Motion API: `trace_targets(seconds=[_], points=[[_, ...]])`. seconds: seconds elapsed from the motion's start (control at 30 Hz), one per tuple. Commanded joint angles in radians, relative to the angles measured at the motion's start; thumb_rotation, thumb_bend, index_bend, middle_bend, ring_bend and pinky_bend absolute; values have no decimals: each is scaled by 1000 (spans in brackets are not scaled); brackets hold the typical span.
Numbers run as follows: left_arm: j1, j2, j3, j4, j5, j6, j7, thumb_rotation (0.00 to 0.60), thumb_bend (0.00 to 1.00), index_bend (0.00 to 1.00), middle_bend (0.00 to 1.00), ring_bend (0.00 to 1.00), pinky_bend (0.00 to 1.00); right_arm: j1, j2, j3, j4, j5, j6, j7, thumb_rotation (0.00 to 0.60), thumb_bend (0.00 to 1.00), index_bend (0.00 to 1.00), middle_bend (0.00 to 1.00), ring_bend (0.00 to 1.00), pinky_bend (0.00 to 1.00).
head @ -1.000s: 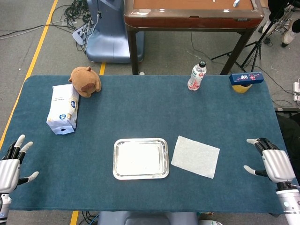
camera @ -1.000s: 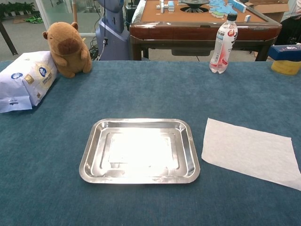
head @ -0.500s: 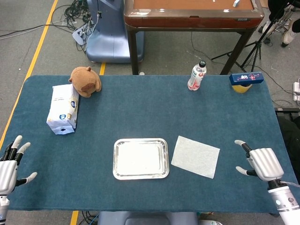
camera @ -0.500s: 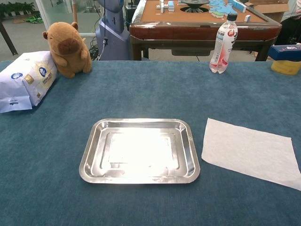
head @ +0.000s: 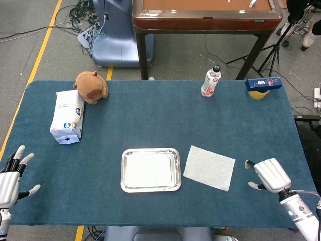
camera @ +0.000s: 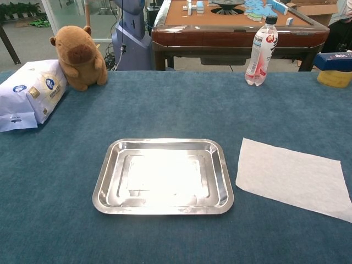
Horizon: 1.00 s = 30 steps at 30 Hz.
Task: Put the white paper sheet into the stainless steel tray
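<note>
A white paper sheet [head: 209, 167] [camera: 291, 177] lies flat on the blue table cloth, just right of the stainless steel tray [head: 150, 187] [camera: 104, 190], which holds nothing. In the head view my right hand [head: 270, 175] hovers a little to the right of the sheet, fingers apart, holding nothing and not touching the paper. At the table's near left corner my left hand [head: 11, 173] is spread and holds nothing. Neither hand shows in the chest view.
A tissue pack [head: 67, 116] [camera: 30, 93] and a brown plush capybara [head: 92, 86] [camera: 80, 56] sit at the back left. A water bottle [head: 210, 81] [camera: 261, 50] and a blue box on a yellow bowl [head: 263, 86] stand along the far edge.
My right hand has moved left and toward the near edge, closing in on the sheet's right side. The left hand has barely shifted. Sheet and tray have not moved.
</note>
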Motion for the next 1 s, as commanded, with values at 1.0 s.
trace_targets(seconds=[1.0], points=[[4,3,-3,-4,-13,-5,-1,600,0,180,0,0,318,97,-216,-76,327,-157,14,29,600,0,323,1000,1000,1000]])
